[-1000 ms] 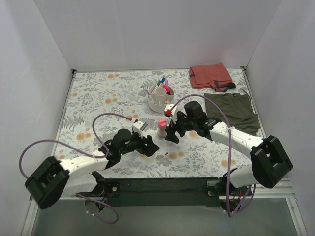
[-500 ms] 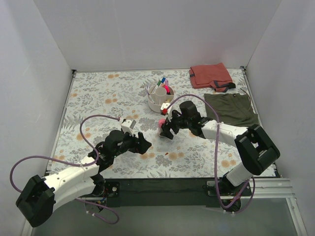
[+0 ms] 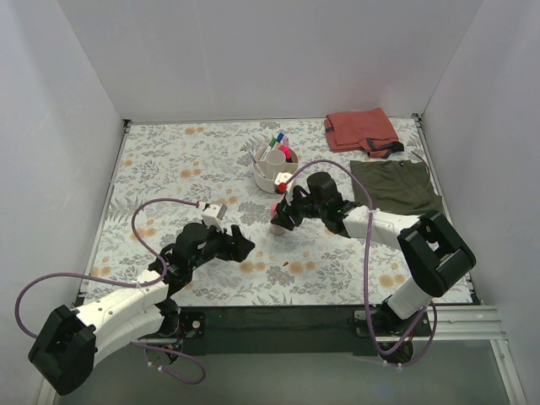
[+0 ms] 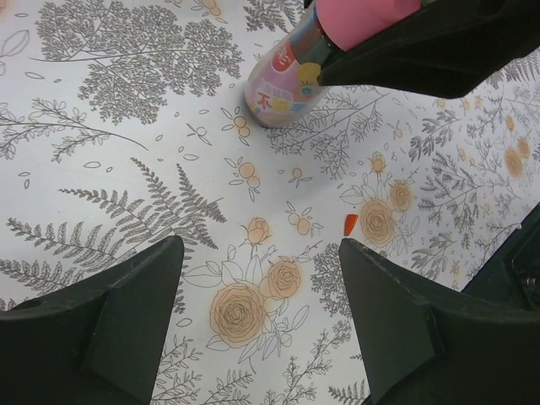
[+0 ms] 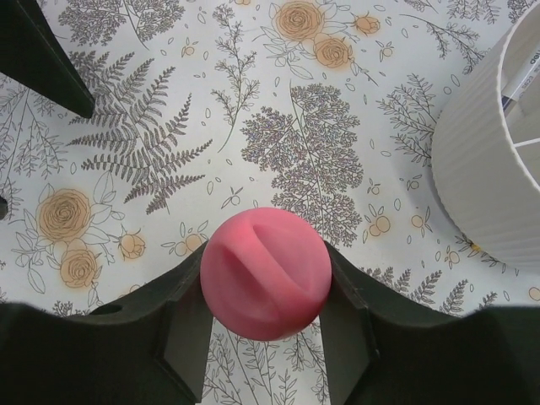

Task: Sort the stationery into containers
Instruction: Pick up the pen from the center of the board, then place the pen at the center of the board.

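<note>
A pink-orange patterned tube [image 4: 283,84] with a round pink cap [image 5: 264,274] stands upright on the floral table, just in front of the white bowl [image 3: 263,180]. My right gripper [image 3: 283,218] is shut on the tube just below that cap, with both fingers pressed against its sides in the right wrist view [image 5: 266,263]. My left gripper [image 3: 240,245] hovers open to the tube's lower left, with only tablecloth between its fingers [image 4: 260,246]. Several pens and a highlighter stand in the bowl [image 5: 498,169].
A folded red cloth [image 3: 361,128] lies at the back right, and an olive-green cloth [image 3: 396,190] lies in front of it. A tiny orange bit [image 4: 351,224] sits on the table near my left gripper. White walls enclose the table.
My right gripper moved left onto the tube and closed just below its pink cap. My left arm drew back to the left, away from the tube, staying open.
</note>
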`<act>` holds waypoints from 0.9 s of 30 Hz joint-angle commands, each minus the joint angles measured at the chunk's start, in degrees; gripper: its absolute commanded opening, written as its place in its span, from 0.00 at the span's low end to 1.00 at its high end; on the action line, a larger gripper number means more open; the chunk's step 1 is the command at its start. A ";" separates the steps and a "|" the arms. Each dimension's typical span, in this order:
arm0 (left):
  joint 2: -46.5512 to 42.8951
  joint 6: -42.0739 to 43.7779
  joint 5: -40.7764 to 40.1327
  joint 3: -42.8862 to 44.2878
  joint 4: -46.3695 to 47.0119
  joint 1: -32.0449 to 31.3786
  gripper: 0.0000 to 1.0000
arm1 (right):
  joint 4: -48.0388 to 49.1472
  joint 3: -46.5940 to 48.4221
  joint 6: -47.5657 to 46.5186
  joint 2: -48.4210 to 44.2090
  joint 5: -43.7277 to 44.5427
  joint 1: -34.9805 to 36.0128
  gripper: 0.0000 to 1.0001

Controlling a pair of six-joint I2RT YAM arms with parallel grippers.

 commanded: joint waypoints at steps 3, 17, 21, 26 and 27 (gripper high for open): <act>-2.08 -0.07 0.96 0.29 0.60 4.18 0.74 | 1.48 -0.75 -2.03 -0.60 -1.14 0.77 0.28; 3.63 8.89 3.60 13.81 -4.67 13.40 0.73 | -31.65 36.67 -14.34 2.19 0.52 -3.54 0.02; 6.08 15.47 8.94 17.76 -6.87 18.41 0.71 | -34.03 46.95 -14.26 6.24 2.38 -4.77 0.01; 10.66 26.54 15.91 24.72 -15.38 25.97 0.63 | -36.93 60.05 -14.35 14.59 2.91 -6.35 0.01; 10.66 27.61 14.60 25.51 -16.27 26.24 0.63 | -37.02 61.37 -14.43 15.73 2.99 -6.61 0.01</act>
